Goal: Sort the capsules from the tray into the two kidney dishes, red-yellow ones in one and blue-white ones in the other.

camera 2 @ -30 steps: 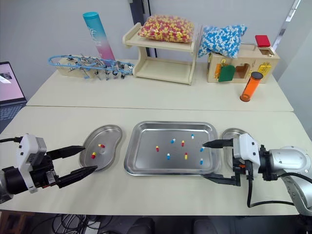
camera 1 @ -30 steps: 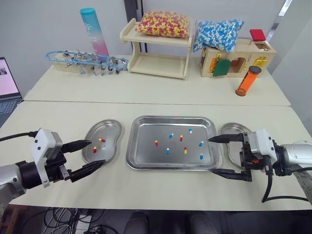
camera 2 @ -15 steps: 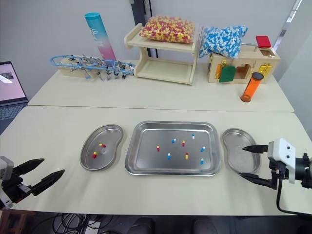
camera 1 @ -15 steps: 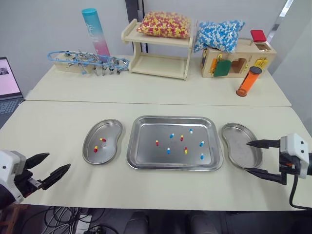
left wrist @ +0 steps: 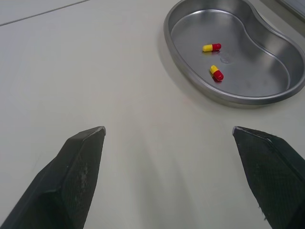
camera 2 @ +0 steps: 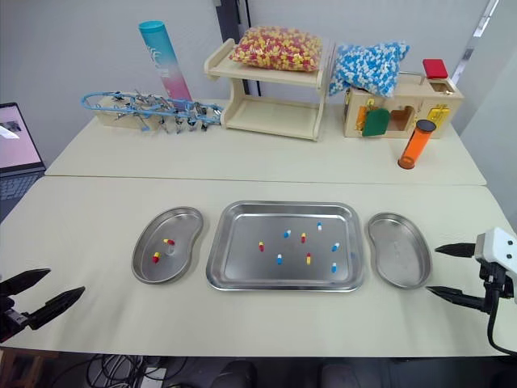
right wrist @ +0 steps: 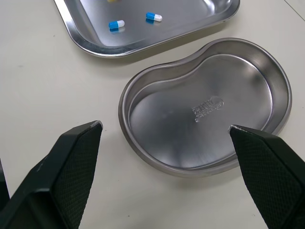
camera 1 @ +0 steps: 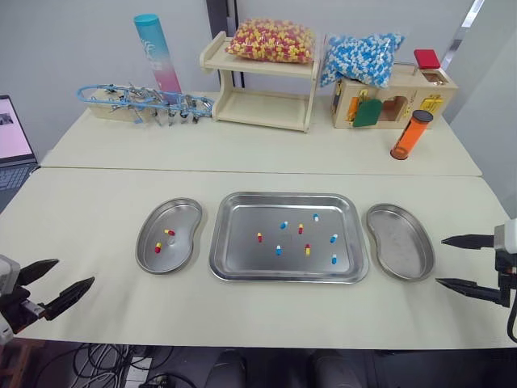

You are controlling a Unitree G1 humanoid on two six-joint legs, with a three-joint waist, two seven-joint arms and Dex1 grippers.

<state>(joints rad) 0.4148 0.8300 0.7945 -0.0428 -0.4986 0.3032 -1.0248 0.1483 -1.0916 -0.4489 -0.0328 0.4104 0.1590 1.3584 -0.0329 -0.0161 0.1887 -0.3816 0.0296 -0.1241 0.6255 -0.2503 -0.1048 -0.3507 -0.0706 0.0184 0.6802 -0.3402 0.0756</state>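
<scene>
we count two red-yellow capsules (camera 1: 169,233) in the left kidney dish (camera 1: 179,220); the right kidney dish (camera 1: 400,242) is empty. three more red-yellow and five blue-white capsules (camera 1: 333,238) lie in the tray (camera 1: 242,263), so most sorting is left. the left gripper (camera 1: 74,272) and right gripper (camera 1: 440,260) are both spread and hold nothing.

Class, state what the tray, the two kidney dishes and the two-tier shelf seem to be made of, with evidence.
Tray, left kidney dish and right kidney dish: probably stainless steel, brushed silver-grey with bright reflections along the rims. Shelf: likely pale unpainted wood or plywood, matt and light tan.
</scene>
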